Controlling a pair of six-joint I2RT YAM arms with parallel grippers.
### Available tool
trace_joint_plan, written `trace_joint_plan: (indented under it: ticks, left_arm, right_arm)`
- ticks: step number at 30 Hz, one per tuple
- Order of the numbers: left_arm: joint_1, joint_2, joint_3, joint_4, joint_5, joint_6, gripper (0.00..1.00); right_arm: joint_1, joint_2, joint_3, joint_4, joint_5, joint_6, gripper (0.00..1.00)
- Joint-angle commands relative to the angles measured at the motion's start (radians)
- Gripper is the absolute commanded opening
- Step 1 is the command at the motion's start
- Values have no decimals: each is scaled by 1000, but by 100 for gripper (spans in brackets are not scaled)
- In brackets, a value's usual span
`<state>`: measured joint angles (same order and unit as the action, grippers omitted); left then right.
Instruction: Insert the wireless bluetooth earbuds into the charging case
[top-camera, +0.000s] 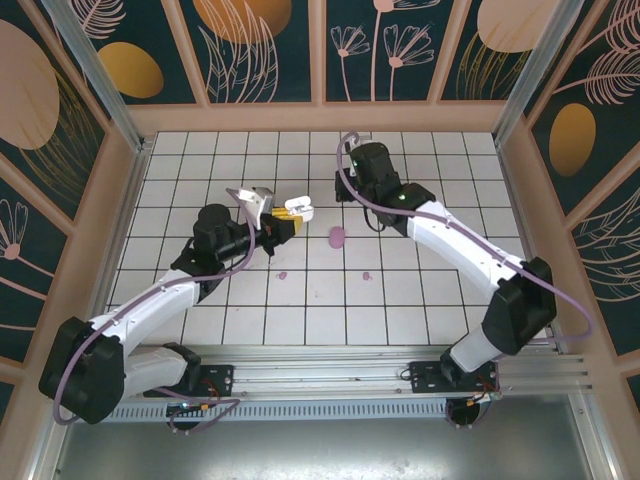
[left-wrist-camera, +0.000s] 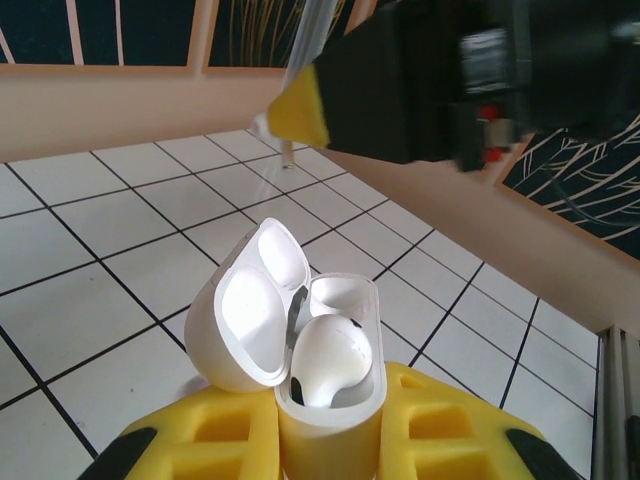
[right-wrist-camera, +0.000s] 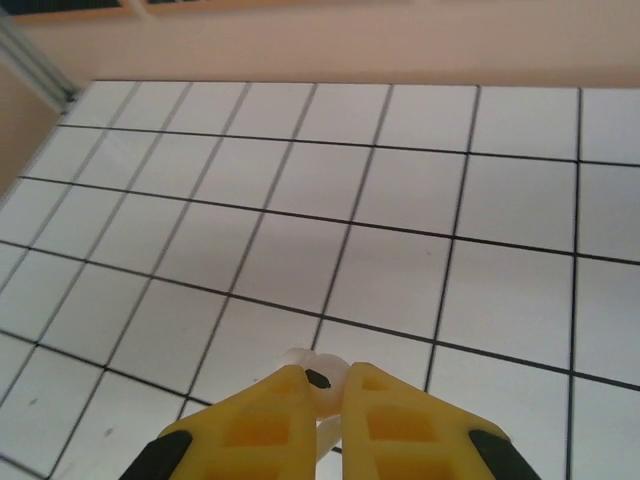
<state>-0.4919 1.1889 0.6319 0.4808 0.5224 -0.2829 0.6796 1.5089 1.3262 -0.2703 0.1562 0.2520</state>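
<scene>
Pinching the base of an open white plastic charging case (left-wrist-camera: 240, 320) between its yellow fingers, the left gripper (left-wrist-camera: 330, 420) holds it upright over the white tiled table (top-camera: 330, 310), just left of centre in the overhead frame. In the left wrist frame the case's rounded lid is swung back to the left, and one white wireless earbud (left-wrist-camera: 330, 355) sits in the nearer socket, at lower centre.

The right gripper (right-wrist-camera: 322, 385) has its yellow fingers pressed together on a second white wireless earbud (right-wrist-camera: 300, 360), low in the right wrist frame with grid-lined tiles beyond. Seen from the left wrist, that gripper's black body and one yellow fingertip loom across the upper right, above and beyond the open case and apart from it.

A small purple oval case (top-camera: 337, 237) lies on the tiles just right of the held case, near the overhead frame's centre; whether it is open cannot be told. Lower down, a tiny pale purple earbud (top-camera: 282, 275) and another pale purple earbud (top-camera: 368, 272) lie loose, well apart. Wood-framed dark floral wall panels (top-camera: 260, 40) ring the table, and an aluminium rail (top-camera: 330, 365) crosses the bottom.
</scene>
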Motion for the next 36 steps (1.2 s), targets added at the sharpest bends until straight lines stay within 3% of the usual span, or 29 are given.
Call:
trace_joint_plan:
  ticks: [1, 8, 19, 36]
  left_arm:
    - [-9, 11, 27, 17, 5, -45, 0]
    - [-17, -5, 2, 91, 50, -54, 0]
    - [-19, -52, -6, 64, 65, -13, 0]
    - [-18, -97, -9, 50, 63, -9, 0]
  right_arm:
    - [44, -86, -49, 111, -9, -88, 7]
    - [99, -213, -152, 247, -107, -193, 6]
    - [145, -221, -152, 220, -238, -278, 8]
    - [180, -209, -160, 185, -188, -340, 8]
